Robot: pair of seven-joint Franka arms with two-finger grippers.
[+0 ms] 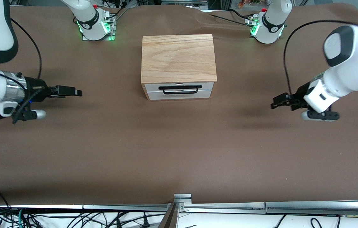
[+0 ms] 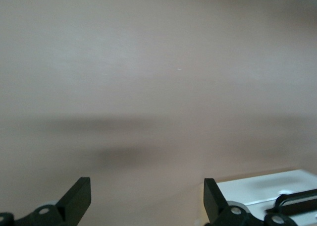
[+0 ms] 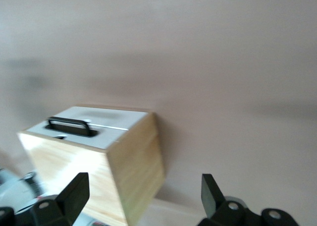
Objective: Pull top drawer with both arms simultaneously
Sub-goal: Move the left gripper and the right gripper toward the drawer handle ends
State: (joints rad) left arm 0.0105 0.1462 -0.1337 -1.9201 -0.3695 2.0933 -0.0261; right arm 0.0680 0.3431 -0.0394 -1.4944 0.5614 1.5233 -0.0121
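Observation:
The light-wood box (image 1: 178, 58) stands in the middle of the table. Its top drawer (image 1: 153, 86) is shut, with a white front and a long black handle (image 1: 182, 90). My right gripper (image 1: 71, 91) hangs open and empty over bare table toward the right arm's end, pointing mostly down at the table. My left gripper (image 1: 275, 103) hangs open and empty over bare table toward the left arm's end, also pointing mostly down at the table. The right wrist view shows the box (image 3: 124, 176) and the drawer front (image 3: 114, 124) past the open gripper (image 3: 143, 192). The left wrist view shows the open gripper (image 2: 147, 198) and a corner of the drawer front (image 2: 257, 189).
A plain white panel (image 1: 179, 95) sits below the top drawer. The arm bases (image 1: 95, 27) (image 1: 267, 28) stand farther from the front camera than the box. A metal rail (image 1: 182, 205) runs along the table's near edge, with cables below it. A brown cover (image 1: 179, 145) lies over the table.

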